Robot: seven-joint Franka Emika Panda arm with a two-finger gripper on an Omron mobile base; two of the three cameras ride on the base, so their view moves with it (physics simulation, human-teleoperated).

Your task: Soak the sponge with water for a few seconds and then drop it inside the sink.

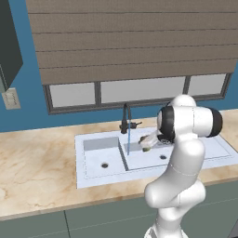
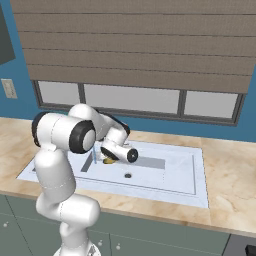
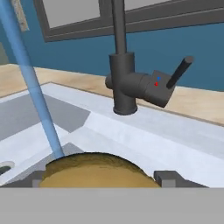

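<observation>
Here, from the hand view, you see the water (image 3: 37,94) at nine o'clock, passing behind the left edge of the sponge (image 3: 98,171). The tool (image 3: 101,180) grips that sponge between its fingertips (image 3: 168,177), over the sink (image 3: 144,144), with the faucet (image 3: 131,83) at twelve o'clock.

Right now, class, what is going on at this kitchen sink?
The white robot arm is holding the sponge in its end effector over the wider basin of the sink. The faucet is running, and the water falls in a thin blue stream beside the sponge. The sponge is out of the stream and has not yet been dropped.
</observation>
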